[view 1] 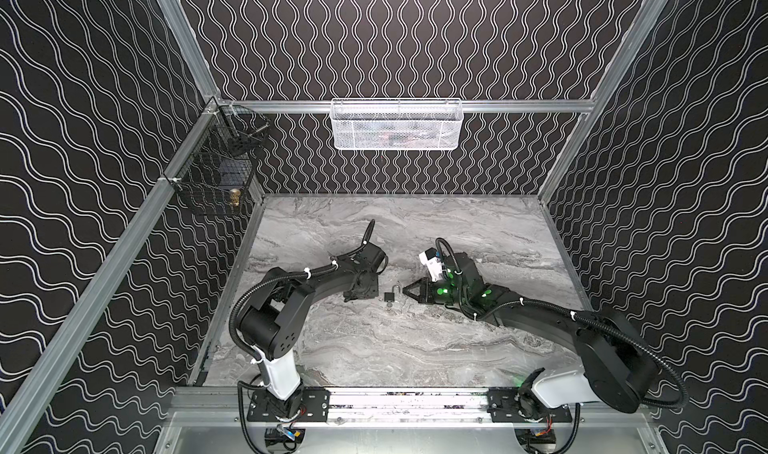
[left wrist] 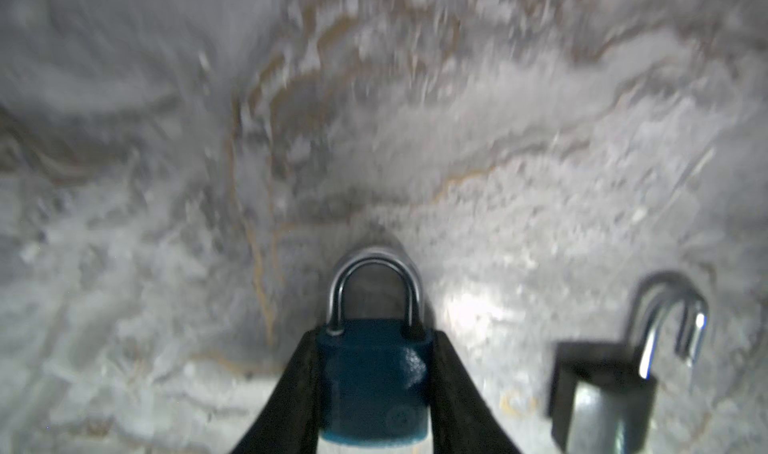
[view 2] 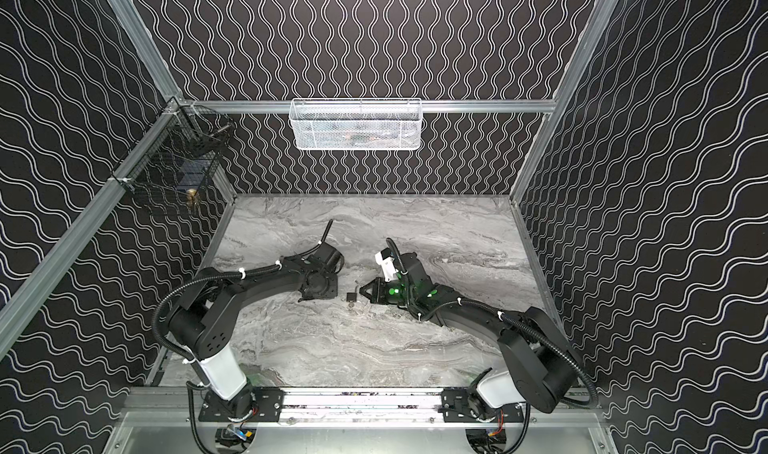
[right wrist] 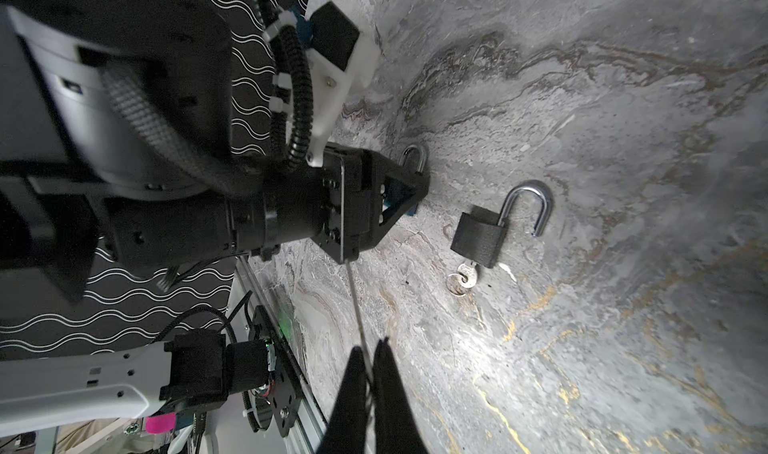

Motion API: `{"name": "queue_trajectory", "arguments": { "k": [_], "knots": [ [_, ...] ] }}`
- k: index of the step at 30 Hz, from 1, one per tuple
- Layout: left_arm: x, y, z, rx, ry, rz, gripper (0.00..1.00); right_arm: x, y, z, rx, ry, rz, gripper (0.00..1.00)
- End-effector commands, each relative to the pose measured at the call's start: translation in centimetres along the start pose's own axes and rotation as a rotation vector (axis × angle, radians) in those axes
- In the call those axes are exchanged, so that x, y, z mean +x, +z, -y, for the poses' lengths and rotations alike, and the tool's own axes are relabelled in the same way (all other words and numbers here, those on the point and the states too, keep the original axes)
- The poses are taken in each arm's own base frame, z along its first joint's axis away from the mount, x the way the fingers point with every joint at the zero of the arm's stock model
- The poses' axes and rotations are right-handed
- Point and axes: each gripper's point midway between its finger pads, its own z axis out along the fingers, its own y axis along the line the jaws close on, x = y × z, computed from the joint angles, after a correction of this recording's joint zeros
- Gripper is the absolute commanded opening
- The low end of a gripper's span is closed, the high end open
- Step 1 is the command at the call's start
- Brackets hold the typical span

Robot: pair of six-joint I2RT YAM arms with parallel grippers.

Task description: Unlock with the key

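Blue padlock [left wrist: 374, 385] sits clamped in left gripper [left wrist: 374, 336], emblem [left wrist: 400, 417] blurred; right gripper [right wrist: 370, 348] pinched closed.

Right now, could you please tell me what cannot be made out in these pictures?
- Blue metal padlock in the left pincer: keyhole turned away in the left wrist view; in both top views the pincer itself hides it.
- White wire-mesh basket on the back rail: contents blurred behind the mesh in both top views.
- Small silver key in the open black padlock: too small in both top views.
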Motion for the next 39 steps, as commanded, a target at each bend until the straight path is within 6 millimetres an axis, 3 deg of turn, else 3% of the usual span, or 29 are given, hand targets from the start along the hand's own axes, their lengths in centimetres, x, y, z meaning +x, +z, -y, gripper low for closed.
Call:
{"name": "queue_trajectory", "arguments": {
  "k": [1, 7, 12, 23, 30, 39],
  "knots": [
    [1.1, -1.1, -0.3, 0.004, -0.040, -0.042, 0.29, -0.6, -0.1, -0.8, -0.015, -0.032, 0.008, 0.00],
    [0.3, -3.9, -0.5, 0.068, -0.168, 0.062, 0.24, -0.5, -0.5, -0.3, 0.092, -0.060, 0.010, 0.00],
    [-0.1, -6.4, -1.3, 0.114, -0.319, 0.150, 0.23, 0.7, -0.1, -1.1, 0.151, -0.091, 0.011, 0.00],
    [-0.7, -11.1, -2.9, 0.207, -0.546, 0.289, 0.15, 4.2, 4.0, -5.0, 0.090, -0.075, 0.074, 0.00],
    [-0.2, -12.7, -3.4, 0.237, -0.613, 0.291, 0.13, 4.5, 6.4, -7.3, 0.040, -0.093, 0.148, 0.00],
    [0.4, -13.9, -4.8, 0.242, -0.673, 0.337, 0.11, 4.7, 9.1, -8.6, 0.001, -0.075, 0.166, 0.00]
  ]
}}
